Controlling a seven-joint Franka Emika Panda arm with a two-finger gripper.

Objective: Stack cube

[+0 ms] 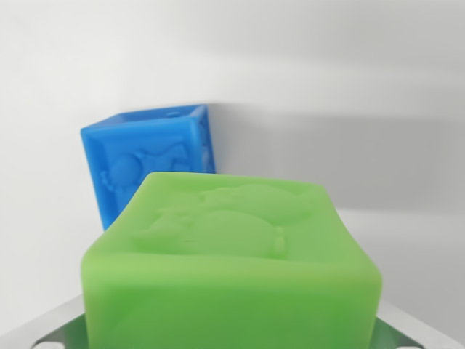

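A green cube [232, 262] with a raised animal figure on its top face fills the lower middle of the wrist view, very close to the camera. Grey metal parts of my gripper [232, 338] show at the bottom left and bottom right corners, flanking the green cube, which sits between them; the gripper looks shut on it. The fingertips are hidden behind the cube. Behind it, toward the wrist view's left, a blue cube [145, 156] with embossed figures rests tilted on the white surface, its lower right part hidden by the green cube.
A white surface [392, 240] spreads around both cubes, and a pale wall [305, 58] with soft grey shadow bands rises behind them.
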